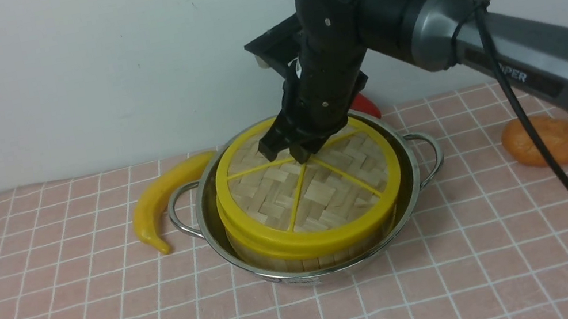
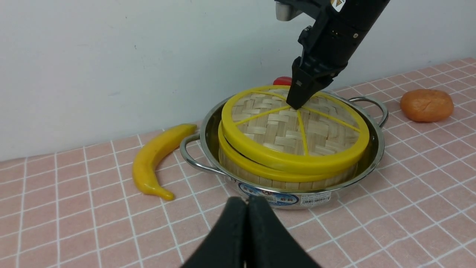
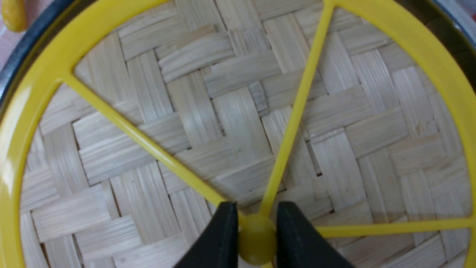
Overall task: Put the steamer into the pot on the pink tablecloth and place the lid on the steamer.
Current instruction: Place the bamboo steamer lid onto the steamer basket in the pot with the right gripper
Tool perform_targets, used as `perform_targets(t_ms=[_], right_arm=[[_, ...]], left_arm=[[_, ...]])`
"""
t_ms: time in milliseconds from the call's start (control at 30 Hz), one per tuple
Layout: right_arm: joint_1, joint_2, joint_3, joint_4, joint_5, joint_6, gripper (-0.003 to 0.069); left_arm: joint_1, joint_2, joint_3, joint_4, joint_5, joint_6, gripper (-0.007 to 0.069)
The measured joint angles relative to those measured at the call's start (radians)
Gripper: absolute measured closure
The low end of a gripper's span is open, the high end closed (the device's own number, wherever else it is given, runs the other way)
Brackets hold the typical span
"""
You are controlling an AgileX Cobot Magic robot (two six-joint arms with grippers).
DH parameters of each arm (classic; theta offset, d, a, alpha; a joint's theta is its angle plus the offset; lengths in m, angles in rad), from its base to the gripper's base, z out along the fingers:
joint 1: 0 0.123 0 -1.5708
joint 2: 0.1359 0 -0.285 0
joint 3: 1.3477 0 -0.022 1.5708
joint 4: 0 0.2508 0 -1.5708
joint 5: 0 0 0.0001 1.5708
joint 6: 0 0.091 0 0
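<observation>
- Has the right gripper (image 3: 257, 231) closed partway, a fingertip on either side of the yellow center knob (image 3: 257, 243), gripping it between them.
- Reaches in from above, with the dark wrist leaning over the middle of the woven bamboo lid (image 1: 319, 194).
- Shows the lid, yellow-rimmed and with yellow spokes meeting at the knob, lying over the bamboo steamer (image 2: 284, 174), slightly off center; covers the steamer's inside from sight.
- Leaves part of the steamer's yellow upper rim and pale bamboo wall visible beneath the lid's edge.
- Places the steamer inside the wide stainless-steel pot (image 2: 378, 149), with the metal rim running around it and a loop handle out at each side.
- Keeps the pot on the pink tablecloth (image 1: 111, 307), a cloth gridded with white lines.
- Puts a yellow banana (image 1: 150, 212) just beside the pot on the left, curved, with one end near the handle.
- Puts a brown bread roll (image 2: 427, 105) on the cloth to the right of the pot, partly behind the right arm's cable in the front view.
- Lets a red object (image 1: 365, 105) peek out behind the pot, too hidden to name.
- Holds the left gripper (image 2: 245, 208) shut and empty, well apart from the pot, on the near side.
- Ends at a plain pale wall (image 1: 42, 79) behind the cloth.
</observation>
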Motion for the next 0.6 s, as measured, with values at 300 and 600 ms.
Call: perform_targets(t_ms=[300, 600], right_arm=[[0.000, -0.001, -0.006, 0.004, 0.007, -0.004, 0.0514], [0.000, -0.002, -0.031, 0.005, 0.009, -0.004, 0.0514]], left_arm=[[0.000, 0.000, 0.000, 0.000, 0.000, 0.000, 0.0632], [0.000, 0.000, 0.000, 0.000, 0.000, 0.000, 0.0629]])
